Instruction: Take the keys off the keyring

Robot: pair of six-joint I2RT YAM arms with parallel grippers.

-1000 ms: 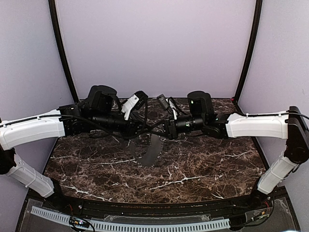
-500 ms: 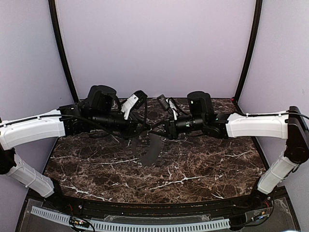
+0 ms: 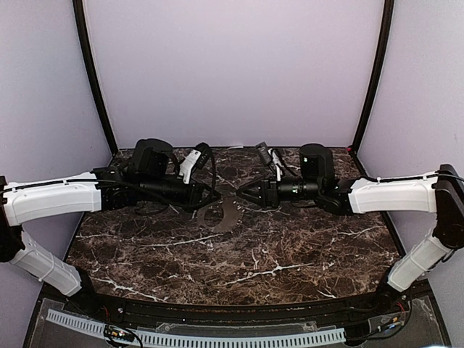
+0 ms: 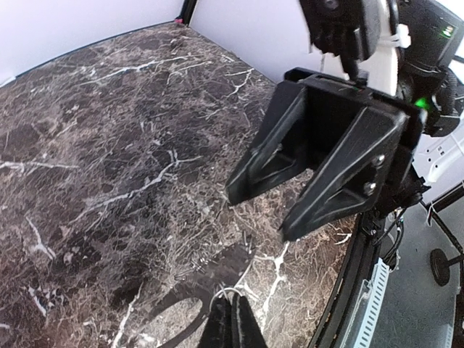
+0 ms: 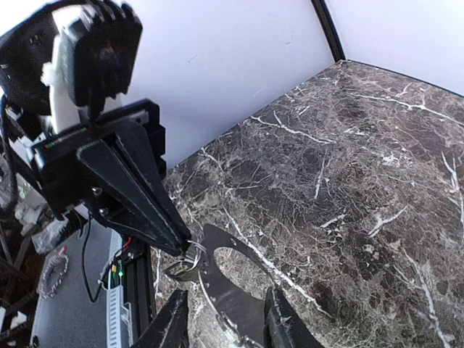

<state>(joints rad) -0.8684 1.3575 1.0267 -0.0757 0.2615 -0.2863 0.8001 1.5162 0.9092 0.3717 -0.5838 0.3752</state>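
I keep the left claw (image 5: 183,250) pinched tight on the small wire loop (image 5: 194,254), so the keyring (image 5: 212,283) hangs just beneath its tips. Opposite, the right claw (image 5: 223,296) faces it, parted and empty (lined up, I judge, to pull a key).

Pale lilac walls (image 3: 232,72) enclose a dark marble-patterned table (image 3: 290,254), seemingly edged by a white cable track (image 3: 217,339).
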